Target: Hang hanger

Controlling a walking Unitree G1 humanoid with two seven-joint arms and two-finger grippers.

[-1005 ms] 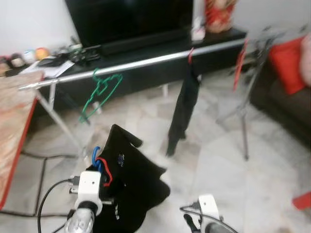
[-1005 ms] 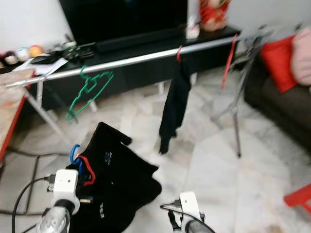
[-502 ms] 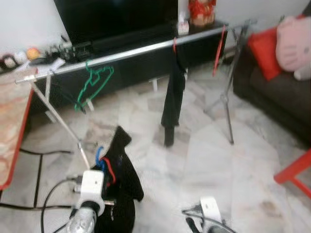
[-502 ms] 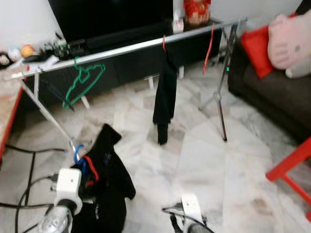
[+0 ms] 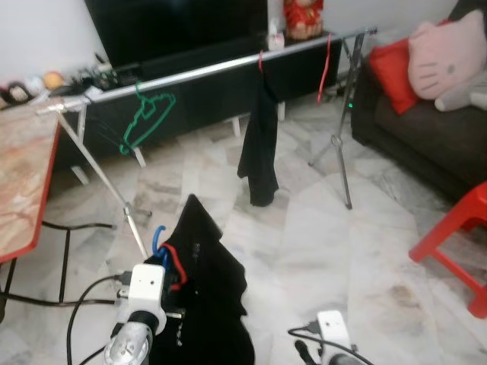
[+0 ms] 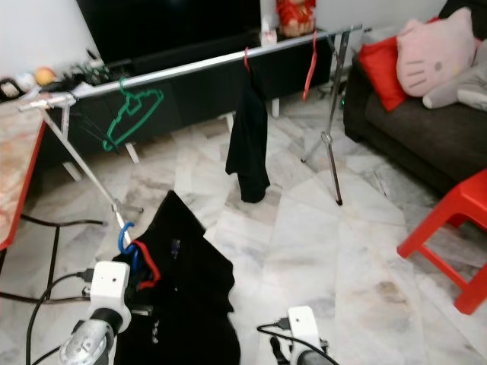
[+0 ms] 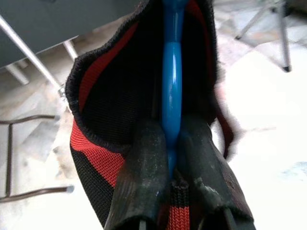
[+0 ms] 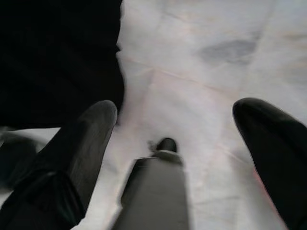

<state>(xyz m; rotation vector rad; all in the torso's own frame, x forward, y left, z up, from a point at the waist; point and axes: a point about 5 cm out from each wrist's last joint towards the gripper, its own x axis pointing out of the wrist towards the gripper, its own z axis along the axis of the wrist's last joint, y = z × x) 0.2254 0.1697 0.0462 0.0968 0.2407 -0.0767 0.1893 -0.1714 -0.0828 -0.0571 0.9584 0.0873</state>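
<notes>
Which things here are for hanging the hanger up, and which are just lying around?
For the job:
left gripper
blue hanger
black shirt
rail

Just around:
green hanger
hung black garment
red hanger
red stool
sofa
TV

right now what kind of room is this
Most likely a home living room: a big television on a low black cabinet, a dark sofa with cushions, and a marble-tiled floor. A clothes rail stands before the cabinet.

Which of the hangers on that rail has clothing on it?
The middle hanger, red-hooked, carries a black garment. The green hanger and the red hanger near the rail's far end hang bare.
</notes>
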